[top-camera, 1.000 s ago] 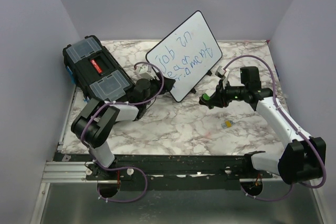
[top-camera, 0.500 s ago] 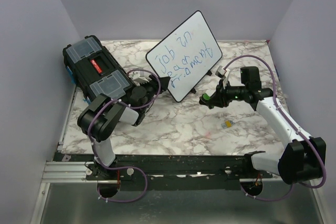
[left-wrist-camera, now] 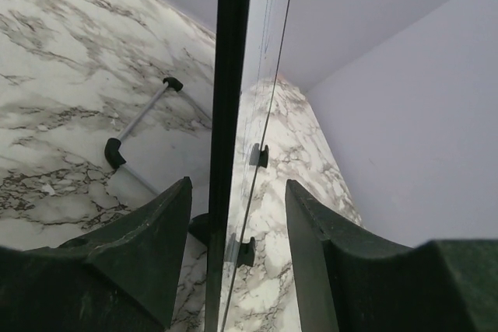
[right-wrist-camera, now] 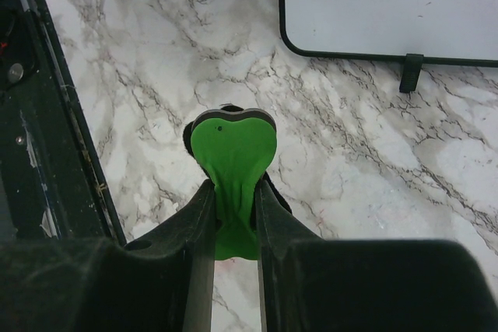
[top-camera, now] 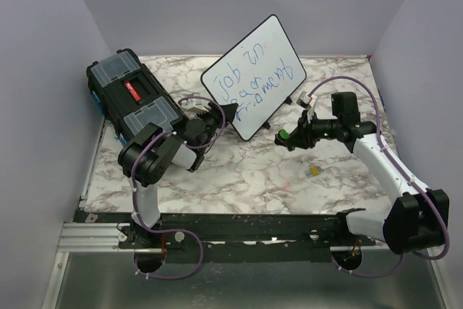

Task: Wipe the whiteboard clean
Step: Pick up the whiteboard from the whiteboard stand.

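Observation:
The whiteboard (top-camera: 253, 77) stands tilted at the back middle of the table, with blue handwriting on it. My left gripper (top-camera: 223, 115) is at its lower left edge. In the left wrist view my left gripper (left-wrist-camera: 237, 192) is open, and the board's black frame edge (left-wrist-camera: 231, 75) runs between the jaws, nearer the left one. My right gripper (top-camera: 291, 137) is in front of the board's right part, apart from it, shut on a green eraser (top-camera: 286, 136). The right wrist view shows the eraser (right-wrist-camera: 233, 149) pinched between the fingers and the whiteboard (right-wrist-camera: 389, 5) at upper right.
A black toolbox (top-camera: 130, 99) lies at the back left, close behind my left arm. A small yellow thing (top-camera: 312, 171) lies on the marble table (top-camera: 246, 171) near my right arm. The board's black foot (right-wrist-camera: 410, 72) and wire stand (left-wrist-camera: 140, 118) rest on the table.
My left arm has turned its gripper a little, and its open jaws now straddle the board's lower left edge. My right arm and the eraser have not moved.

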Tool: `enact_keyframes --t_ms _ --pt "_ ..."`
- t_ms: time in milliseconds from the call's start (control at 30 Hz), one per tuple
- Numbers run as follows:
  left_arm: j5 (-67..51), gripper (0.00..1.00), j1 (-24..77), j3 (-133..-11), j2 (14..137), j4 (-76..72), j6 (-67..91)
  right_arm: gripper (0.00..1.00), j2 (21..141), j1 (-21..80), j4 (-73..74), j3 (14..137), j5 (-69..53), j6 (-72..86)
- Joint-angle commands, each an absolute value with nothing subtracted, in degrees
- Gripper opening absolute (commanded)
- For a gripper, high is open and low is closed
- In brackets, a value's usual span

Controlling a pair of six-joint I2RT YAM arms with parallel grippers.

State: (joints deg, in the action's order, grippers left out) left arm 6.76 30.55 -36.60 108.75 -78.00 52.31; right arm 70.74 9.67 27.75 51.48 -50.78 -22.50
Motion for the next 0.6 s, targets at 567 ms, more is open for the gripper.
enact_keyframes --t_ms 567 --pt "10.64 0.47 33.91 -40.42 117.71 -88.0 54.94 0.02 70.22 9.4 29.25 51.1 -52.27 -22.7"
